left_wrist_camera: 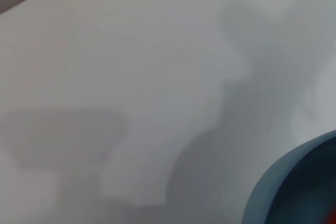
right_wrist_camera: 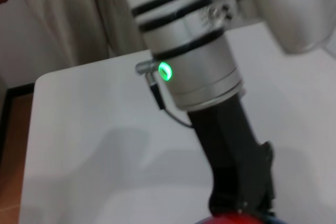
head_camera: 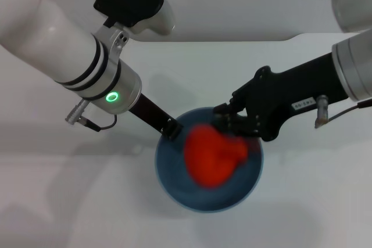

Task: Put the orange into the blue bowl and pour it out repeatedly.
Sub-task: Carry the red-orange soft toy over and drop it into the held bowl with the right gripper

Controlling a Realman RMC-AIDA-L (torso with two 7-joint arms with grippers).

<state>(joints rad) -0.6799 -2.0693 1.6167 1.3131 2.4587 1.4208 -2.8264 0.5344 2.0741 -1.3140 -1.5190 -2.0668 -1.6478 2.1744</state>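
The blue bowl (head_camera: pixel 174 184) is held above the white table in the head view. My left gripper (head_camera: pixel 170 127) is shut on the bowl's left rim. The orange (head_camera: pixel 214 154) shows as a blurred red-orange shape inside the bowl, apart from any grip. My right gripper (head_camera: pixel 237 122) hovers over the bowl's far right rim, just above the orange, barely open, having just let go of it. The left wrist view shows a part of the bowl's rim (left_wrist_camera: pixel 278 182). The right wrist view shows the top of the orange (right_wrist_camera: pixel 231 219) below the left arm's black gripper (right_wrist_camera: pixel 244 195).
The white table (head_camera: pixel 70 201) spreads around the bowl, with its far edge (head_camera: pixel 232 40) behind both arms. In the right wrist view the table's corner (right_wrist_camera: pixel 42 80) meets a floor, and light cloth (right_wrist_camera: pixel 58 14) hangs behind it.
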